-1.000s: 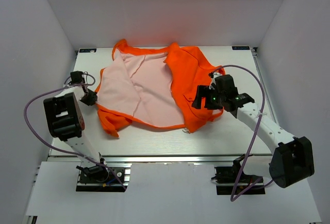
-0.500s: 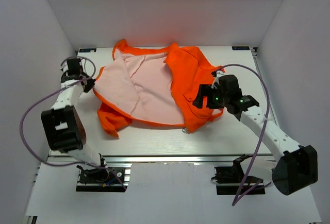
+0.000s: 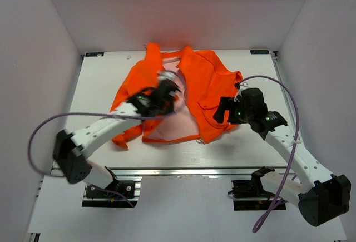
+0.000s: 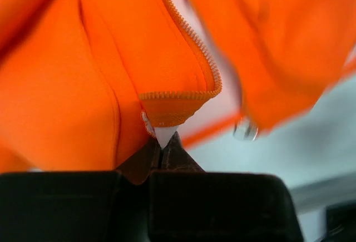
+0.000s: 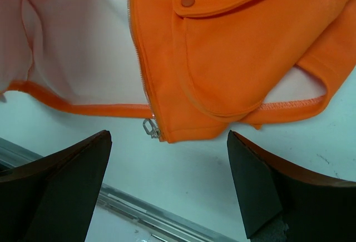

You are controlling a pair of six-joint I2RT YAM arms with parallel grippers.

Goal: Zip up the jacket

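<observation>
The orange jacket (image 3: 208,86) lies across the middle of the white table, with pale lining (image 3: 172,122) showing between its fronts. My left gripper (image 3: 167,86) is shut on the lower corner of the left front panel (image 4: 167,111) and holds it raised over the lining; its zipper teeth (image 4: 192,42) run up from the corner. My right gripper (image 3: 218,111) is open and empty, just above the right front's bottom corner. In the right wrist view the gripper (image 5: 168,137) spans that corner, with the metal zipper slider (image 5: 150,128) and a snap-flap pocket (image 5: 233,58) beyond.
Grey walls enclose the table (image 3: 100,86) on the left, back and right. An aluminium rail (image 3: 183,171) runs along the near edge. Purple cables loop out from both arms.
My left arm has swung from the table's left edge to the middle, carrying the jacket's left front over the lining. My right gripper has drifted slightly right and nearer.
</observation>
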